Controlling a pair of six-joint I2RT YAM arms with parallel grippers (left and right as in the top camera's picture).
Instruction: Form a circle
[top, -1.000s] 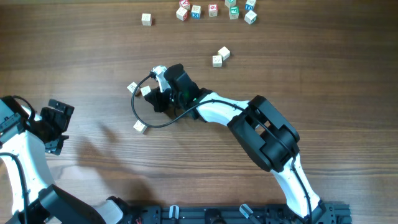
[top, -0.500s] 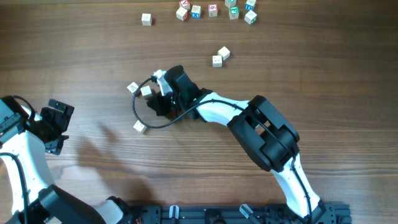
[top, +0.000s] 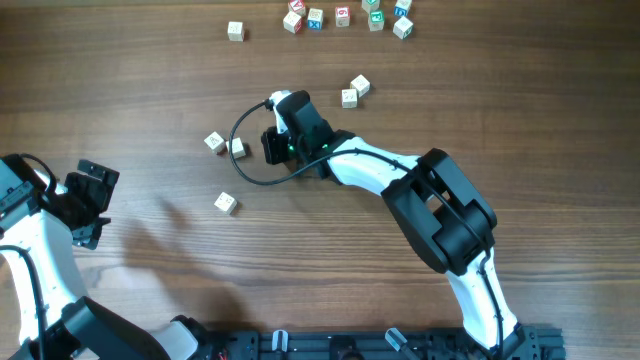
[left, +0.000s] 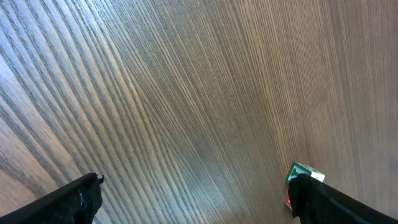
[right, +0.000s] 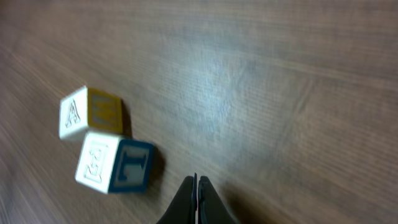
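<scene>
**Right gripper backed away from the block group, clenched and empty**
The right gripper (right: 196, 183) had drawn back, clenched on nothing. A pair of blocks (right: 109, 162) sat close together just ahead and left of its tips, with a third block (top: 226, 203) farther off. No circle was formed yet, and more blocks were judged necessary. The left gripper (top: 88, 190) hung released, well apart over bare tabletop (left: 205, 93).
</scene>
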